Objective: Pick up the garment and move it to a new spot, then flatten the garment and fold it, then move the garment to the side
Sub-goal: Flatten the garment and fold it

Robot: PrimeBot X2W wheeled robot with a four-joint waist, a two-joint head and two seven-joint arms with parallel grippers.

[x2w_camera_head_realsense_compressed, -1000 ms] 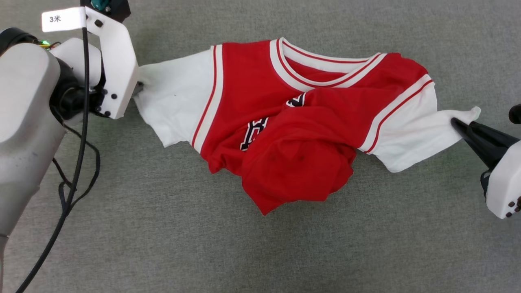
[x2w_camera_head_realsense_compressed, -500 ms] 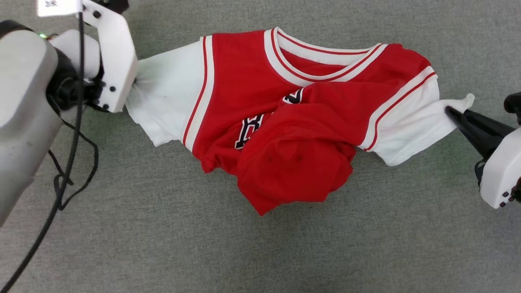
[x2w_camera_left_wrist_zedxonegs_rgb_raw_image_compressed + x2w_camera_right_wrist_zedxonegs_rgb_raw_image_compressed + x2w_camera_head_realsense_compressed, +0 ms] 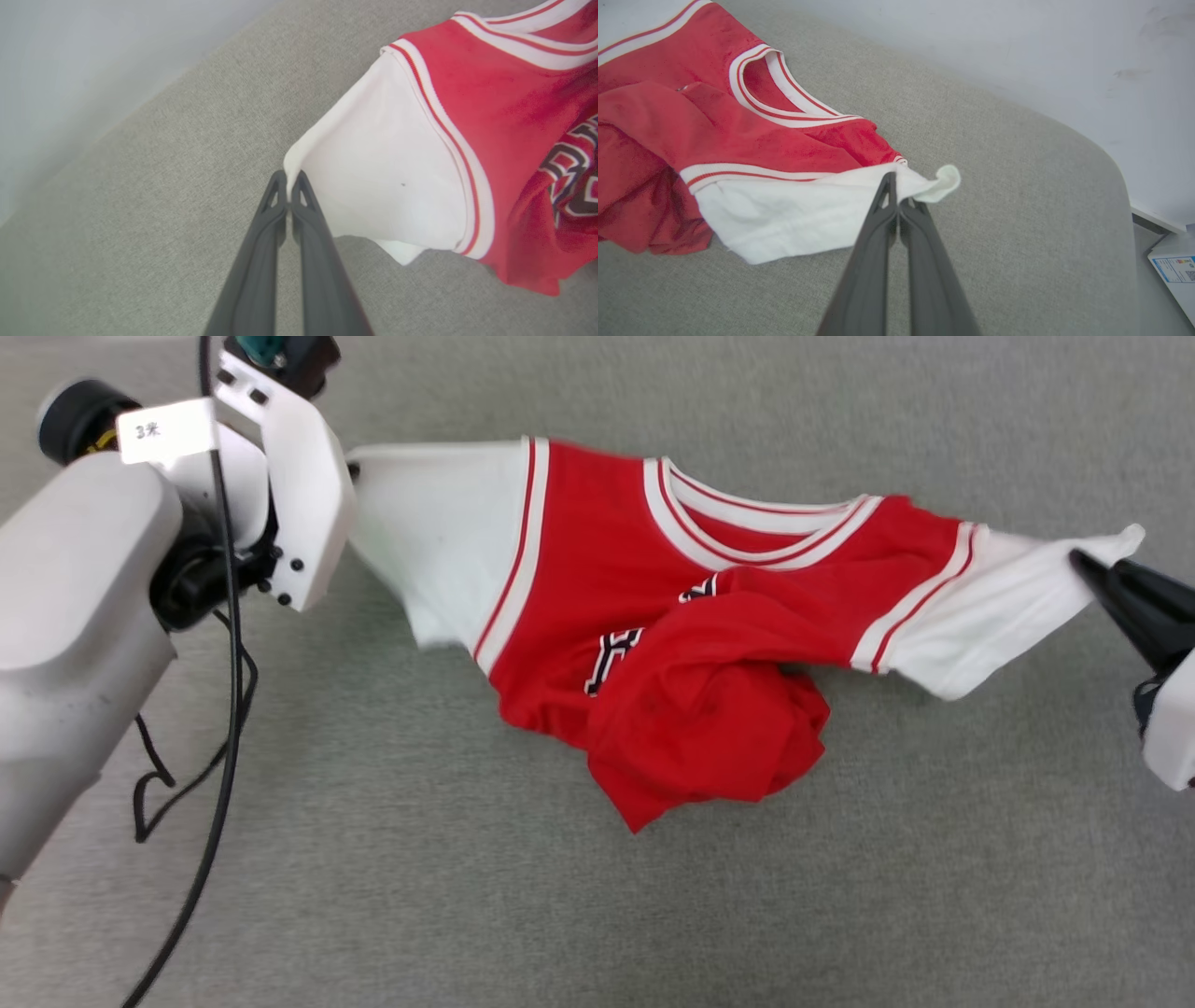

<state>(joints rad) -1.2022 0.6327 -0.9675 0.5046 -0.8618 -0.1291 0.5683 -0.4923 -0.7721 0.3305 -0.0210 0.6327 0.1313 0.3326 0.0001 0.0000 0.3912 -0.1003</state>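
Your left gripper [image 3: 289,186] and right gripper [image 3: 897,191] each pinch a white sleeve tip, holding the shirt [image 3: 579,551] stretched between them, likely to flatten it.

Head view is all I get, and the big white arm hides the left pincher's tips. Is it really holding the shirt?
Observer: Yes. The left wrist view shows the left gripper shut on the garment, pinching the very edge of its white sleeve.
Operator: What's further out on the other side?
Observer: In the right wrist view the grey surface ends in a rounded corner, with a pale wall behind it and a white labelled box lower down.
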